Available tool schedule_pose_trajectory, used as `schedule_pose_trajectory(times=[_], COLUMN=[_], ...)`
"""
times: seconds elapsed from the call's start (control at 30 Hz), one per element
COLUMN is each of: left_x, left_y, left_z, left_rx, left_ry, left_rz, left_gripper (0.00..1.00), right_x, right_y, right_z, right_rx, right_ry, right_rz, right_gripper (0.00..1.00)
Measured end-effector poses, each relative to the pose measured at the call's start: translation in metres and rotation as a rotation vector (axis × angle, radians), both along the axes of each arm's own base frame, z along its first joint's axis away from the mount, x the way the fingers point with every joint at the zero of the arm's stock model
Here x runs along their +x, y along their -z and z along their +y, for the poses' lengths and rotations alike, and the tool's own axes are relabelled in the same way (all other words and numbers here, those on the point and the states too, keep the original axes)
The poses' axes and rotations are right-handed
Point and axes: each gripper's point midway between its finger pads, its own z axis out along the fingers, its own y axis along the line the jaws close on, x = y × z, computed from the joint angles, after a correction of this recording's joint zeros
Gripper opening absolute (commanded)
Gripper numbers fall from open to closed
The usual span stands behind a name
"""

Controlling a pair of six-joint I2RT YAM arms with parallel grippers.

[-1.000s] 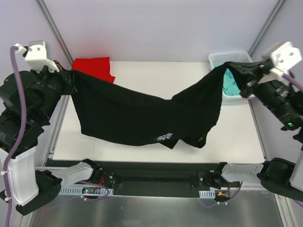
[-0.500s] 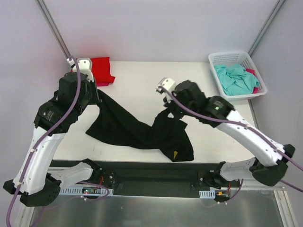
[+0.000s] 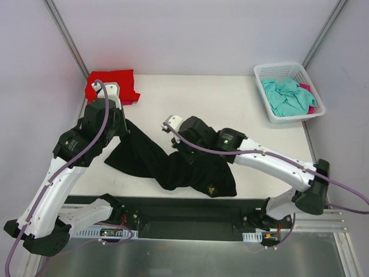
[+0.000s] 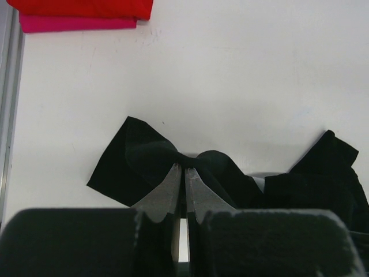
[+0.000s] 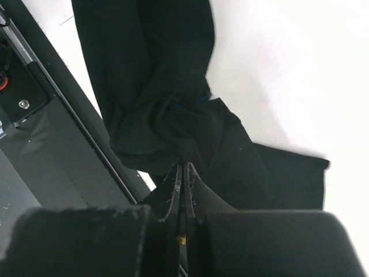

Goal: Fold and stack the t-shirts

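- One black t-shirt [image 3: 193, 170] lies bunched and rumpled on the near half of the table [image 3: 242, 109], spread from left of centre to the front edge around the middle.
- Its left end runs up as a narrow strip to the left gripper [image 3: 120, 124]. The wrist view shows those fingers pressed together on a fold of the cloth [image 4: 151, 154], which fans out like a bow just past the tips [image 4: 180, 169].
- The right gripper [image 3: 176, 152] has its jaws closed too, pinching the same shirt by its right end, which it has carried over the middle. In its own camera the fabric [image 5: 167, 109] twists into the tips [image 5: 183, 166] and hangs toward the dark front rail.
- A small yellowish mark shows on the shirt's front portion, near the table edge.
- A folded red t-shirt [image 3: 111, 82] sits at the far left corner, well apart from the black one, with a pink t-shirt [image 4: 75, 23] lying beneath it and showing along its edge.
- A teal t-shirt [image 3: 286, 96] lies crumpled in the white mesh basket [image 3: 281, 67] at the far right corner, with a bit of pinkish-red cloth beside it inside.
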Motion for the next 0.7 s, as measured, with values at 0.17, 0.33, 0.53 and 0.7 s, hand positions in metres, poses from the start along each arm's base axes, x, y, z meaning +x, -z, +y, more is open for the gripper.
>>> schedule_pose_trajectory(times=[0.17, 0.33, 0.53, 0.7], left_x=[0.001, -0.001, -0.005, -0.005], left_y=[-0.003, -0.006, -0.011, -0.011], left_z=[-0.002, 0.001, 0.006, 0.006], left_rx=[-0.006, -0.008, -0.012, -0.013], left_ry=[0.005, -0.003, -0.017, -0.016], left_rz=[-0.012, -0.026, -0.050, -0.051], left_gripper=[0.00, 0.00, 0.00, 0.00], right_x=[-0.009, -0.019, -0.004, 0.011], right_y=[0.038, 0.072, 0.058, 0.044], right_z=[0.050, 0.084, 0.098, 0.099], right_rx=[-0.038, -0.056, -0.016, 0.012], right_ry=[-0.049, -0.098, -0.085, -0.057], right_rz=[0.055, 0.092, 0.070, 0.036], right_gripper=[0.01, 0.01, 0.18, 0.25])
